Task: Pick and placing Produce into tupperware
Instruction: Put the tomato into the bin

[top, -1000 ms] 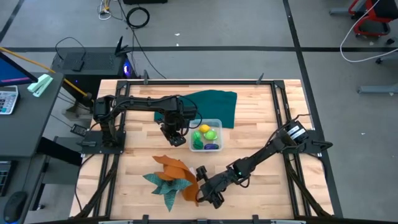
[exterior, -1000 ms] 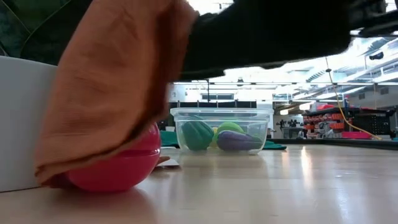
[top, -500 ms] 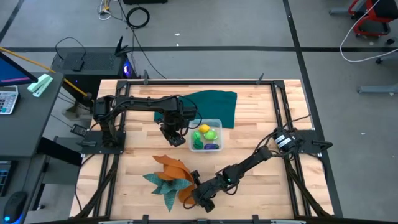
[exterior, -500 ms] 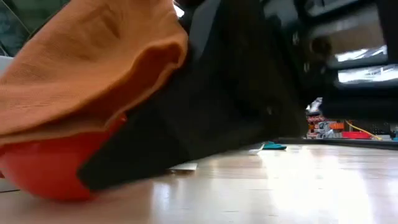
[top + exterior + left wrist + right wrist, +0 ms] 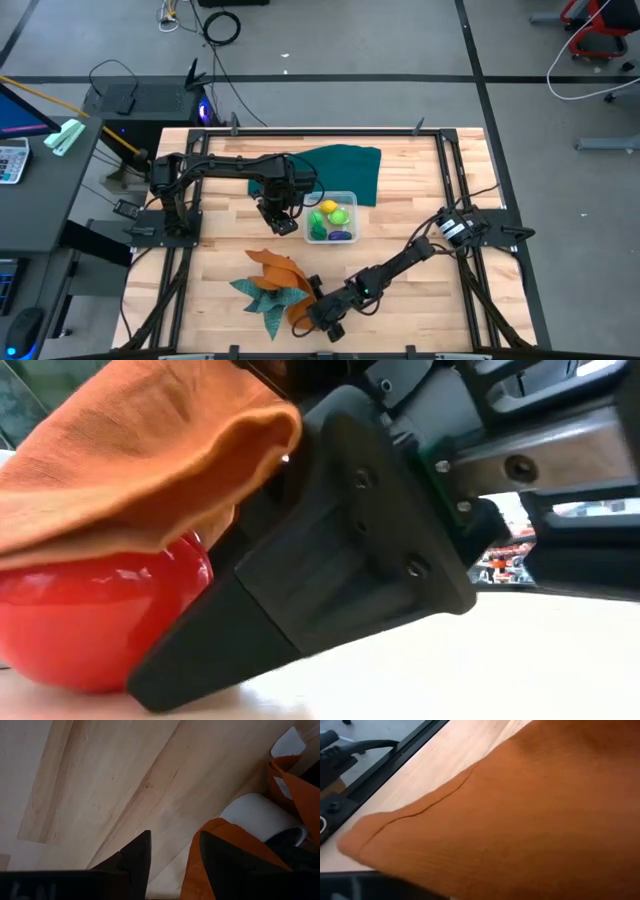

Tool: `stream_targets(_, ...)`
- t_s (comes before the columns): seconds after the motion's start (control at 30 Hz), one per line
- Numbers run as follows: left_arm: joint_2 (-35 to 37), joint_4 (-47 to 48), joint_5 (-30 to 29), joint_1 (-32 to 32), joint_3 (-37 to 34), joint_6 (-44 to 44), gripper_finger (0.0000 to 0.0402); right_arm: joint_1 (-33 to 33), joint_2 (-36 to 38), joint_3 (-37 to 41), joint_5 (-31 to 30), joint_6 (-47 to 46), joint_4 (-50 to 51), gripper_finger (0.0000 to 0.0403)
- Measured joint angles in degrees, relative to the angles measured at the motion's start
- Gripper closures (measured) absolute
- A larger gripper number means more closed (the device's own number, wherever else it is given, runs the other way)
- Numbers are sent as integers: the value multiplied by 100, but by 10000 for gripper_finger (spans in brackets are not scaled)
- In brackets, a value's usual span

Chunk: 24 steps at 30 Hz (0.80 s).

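Wooden table (image 5: pixel 230 250), no readable labels, right pincer (image 5: pixel 318 318) at red produce (image 5: pixel 100 620), grip unclear, left pincer (image 5: pixel 172 852) parted.

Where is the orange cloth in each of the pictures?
High view: the orange cloth lies near the table's front edge, left of the right gripper.
Low view: it fills the top left, draped over a red toy fruit.
Left wrist view: it shows at the right.
Right wrist view: it fills most of the picture.
Shared landmark: the wooden table.
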<state>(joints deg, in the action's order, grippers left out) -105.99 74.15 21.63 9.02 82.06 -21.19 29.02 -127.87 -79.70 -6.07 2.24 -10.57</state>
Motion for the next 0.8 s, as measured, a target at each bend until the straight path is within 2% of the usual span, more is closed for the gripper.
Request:
stream_targets(0.6, 1, 0, 0, 0, 0, -4, 228, 7, 40, 2, 94, -430, 77, 292)
stream_targets(0.8, 0, 3, -1, 0, 0, -4, 228, 12, 128, 4, 396, -570, 366, 289)
